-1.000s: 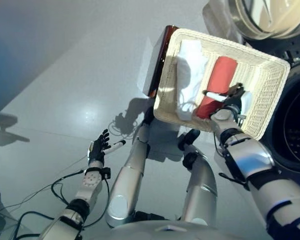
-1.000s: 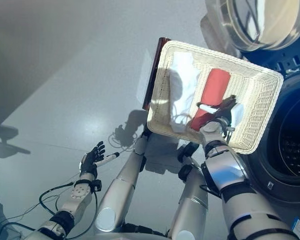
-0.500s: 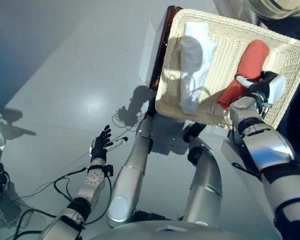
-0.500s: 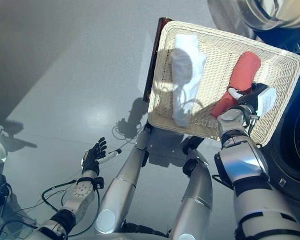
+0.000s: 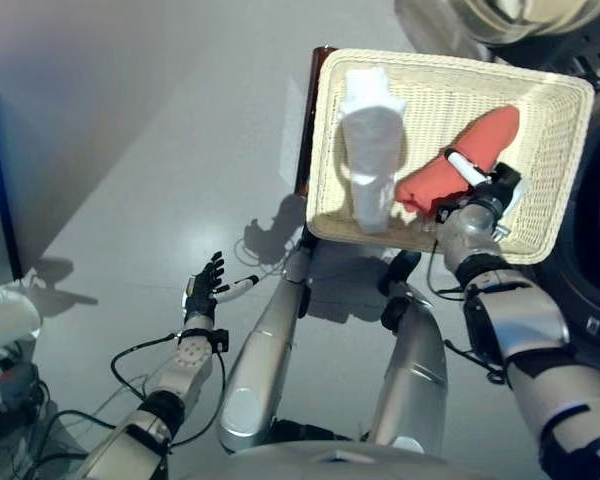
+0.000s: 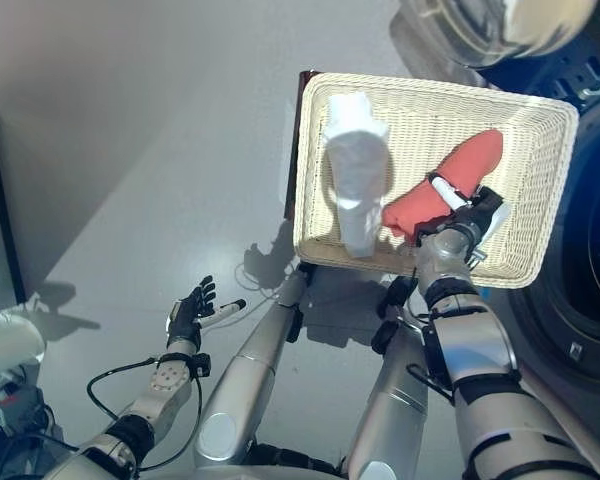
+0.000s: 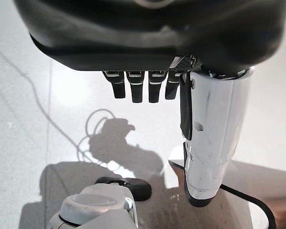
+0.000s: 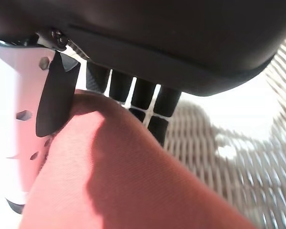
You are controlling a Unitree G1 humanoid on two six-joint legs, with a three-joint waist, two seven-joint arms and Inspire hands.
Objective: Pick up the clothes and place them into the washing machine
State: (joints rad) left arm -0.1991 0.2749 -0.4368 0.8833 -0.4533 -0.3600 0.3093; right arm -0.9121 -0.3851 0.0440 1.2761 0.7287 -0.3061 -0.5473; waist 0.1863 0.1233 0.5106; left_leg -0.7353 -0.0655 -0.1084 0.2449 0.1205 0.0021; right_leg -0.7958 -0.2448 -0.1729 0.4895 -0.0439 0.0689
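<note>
Two cloths lie in the wicker basket (image 5: pixel 560 150) at upper right: my right hand (image 5: pixel 477 195) clamps the red cloth (image 5: pixel 458 165), the white cloth (image 5: pixel 372 150) beside it. My left hand (image 5: pixel 201 294) hangs spread, lower left.

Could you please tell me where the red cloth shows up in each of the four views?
Left eye view: red cloth in the wicker basket, right of the white cloth.
Right eye view: same spot.
Left wrist view: not in it.
Right wrist view: filling the foreground, in the right hand.
Shared landmark: the wicker basket.
</note>
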